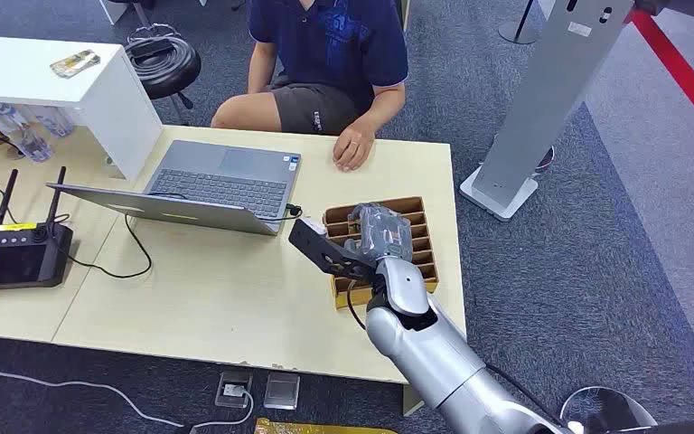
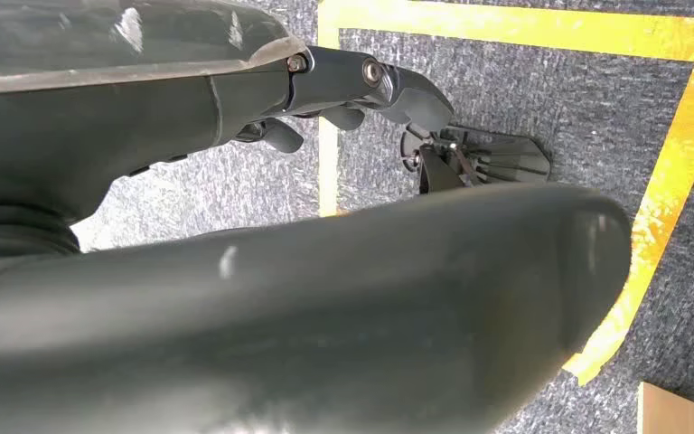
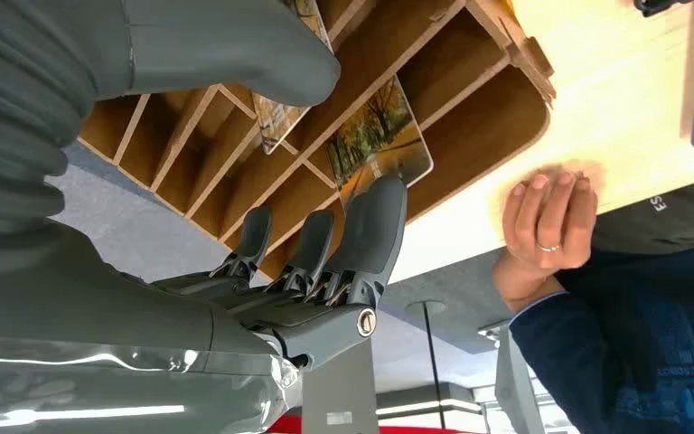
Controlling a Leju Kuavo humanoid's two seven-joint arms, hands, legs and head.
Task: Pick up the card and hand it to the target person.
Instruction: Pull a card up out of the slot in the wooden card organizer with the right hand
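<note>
A: The fingers [image 3: 361, 237] of the right hand [image 1: 377, 233] are spread at the card [image 3: 381, 140] – whether they grip it, I cannot tell.

B: The card stands in the rack [image 3: 470, 81]. A weak pinch – it can slip back, or the rack lifts too.

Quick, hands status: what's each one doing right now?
Left hand: hanging over the floor, fingers curled in, holding nothing.
Right hand: at the wooden tray, fingers against a card; a firm grip cannot be told.

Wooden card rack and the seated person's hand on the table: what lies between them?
Bare tabletop separates the rack from the person's hand, seen in the head view.
</note>
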